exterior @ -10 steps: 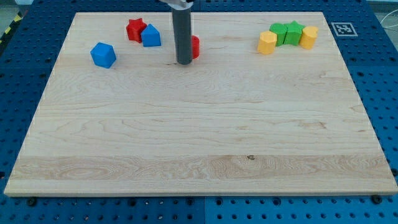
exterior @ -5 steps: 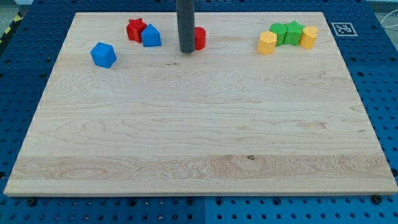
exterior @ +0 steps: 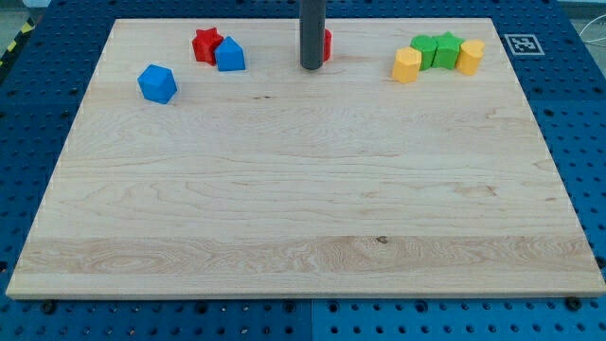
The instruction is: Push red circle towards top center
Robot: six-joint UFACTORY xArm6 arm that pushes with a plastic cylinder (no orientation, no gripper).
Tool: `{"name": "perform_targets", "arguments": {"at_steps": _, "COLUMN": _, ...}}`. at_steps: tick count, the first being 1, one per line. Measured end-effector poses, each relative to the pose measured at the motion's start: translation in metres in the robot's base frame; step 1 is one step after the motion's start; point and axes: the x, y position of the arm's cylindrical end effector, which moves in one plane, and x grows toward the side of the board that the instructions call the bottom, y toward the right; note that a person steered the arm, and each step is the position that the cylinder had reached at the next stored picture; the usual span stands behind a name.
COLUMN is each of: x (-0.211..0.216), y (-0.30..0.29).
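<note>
My tip (exterior: 311,66), the lower end of the straight dark rod, stands on the pale wooden board (exterior: 303,227) near the middle of its top edge; it has nothing to open or close and it grasps nothing, it only leans against a block. The small red circle block (exterior: 327,44) is almost fully hidden behind the rod, and only a thin red part shows at the rod's right side, so I judge that they are touching, but I cannot see the contact. The block is already close to the top center. The risk I see is the top edge of the board: very little wood is left behind the block, and one more push straight up can slide it off. Also, since the block sits a bit to the view's right of the rod, a push can make it slip sideways. To the view's left, the red star-shaped block (exterior: 206,44) and the blue house-shaped block (exterior: 230,55) are touching, and a blue cube-like block (exterior: 157,83) is further left. On the right, two yellow blocks (exterior: 407,64) and two green blocks (exterior: 436,49) form a cluster. Below the tip there is only bare wood down to the bottom edge.
</note>
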Motion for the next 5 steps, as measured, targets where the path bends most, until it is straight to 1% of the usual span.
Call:
{"name": "perform_targets", "arguments": {"at_steps": 2, "x": -0.009, "y": 0.016}}
{"name": "perform_targets", "arguments": {"at_steps": 3, "x": -0.034, "y": 0.014}}
{"name": "perform_targets", "arguments": {"at_steps": 4, "x": -0.049, "y": 0.015}}
{"name": "perform_targets", "arguments": {"at_steps": 5, "x": -0.045, "y": 0.018}}
